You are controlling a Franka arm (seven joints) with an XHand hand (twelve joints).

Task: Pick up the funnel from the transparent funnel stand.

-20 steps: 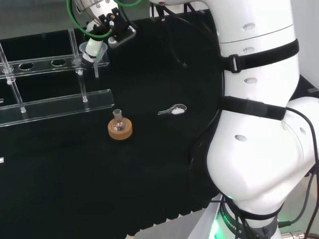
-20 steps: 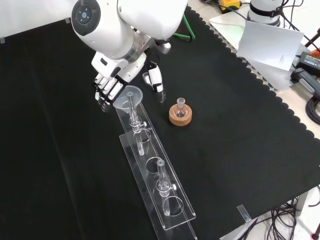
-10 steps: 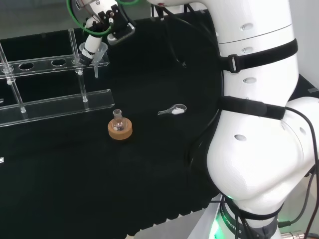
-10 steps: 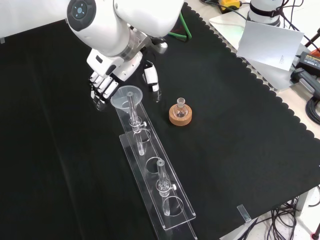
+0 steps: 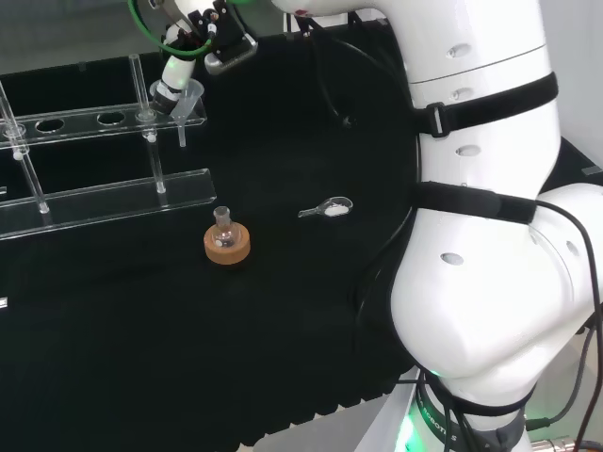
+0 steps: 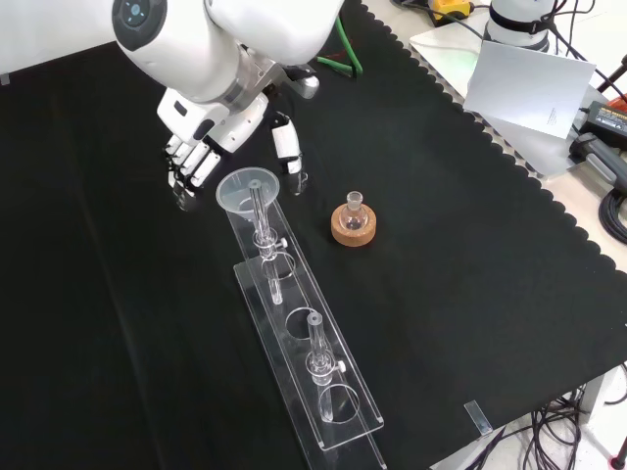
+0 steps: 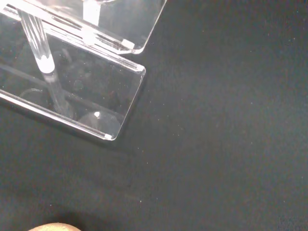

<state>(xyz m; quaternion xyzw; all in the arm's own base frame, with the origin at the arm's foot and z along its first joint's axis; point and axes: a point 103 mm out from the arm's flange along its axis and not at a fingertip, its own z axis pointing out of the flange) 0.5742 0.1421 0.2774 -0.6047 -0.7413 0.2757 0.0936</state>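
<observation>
Front view: funnel (image 6: pixel 247 189) sitting in stand (image 6: pixel 304 348), looking light, slick, breakable
Grip: under the cone's rim
Fingers (image 6: pixel 188 166): hanging relaxed, holding nothing

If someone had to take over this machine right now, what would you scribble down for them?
Hand: open, fingers relaxed, holding nothing, just beyond the funnel in the front view.
Funnel: sits in the end hole of the clear funnel stand, not yet lifted.
Nearby: small flask on a cork ring; a small scoop on the cloth.
Done: nothing grasped yet.
Left: close the fingers on the funnel and lift it out.
</observation>
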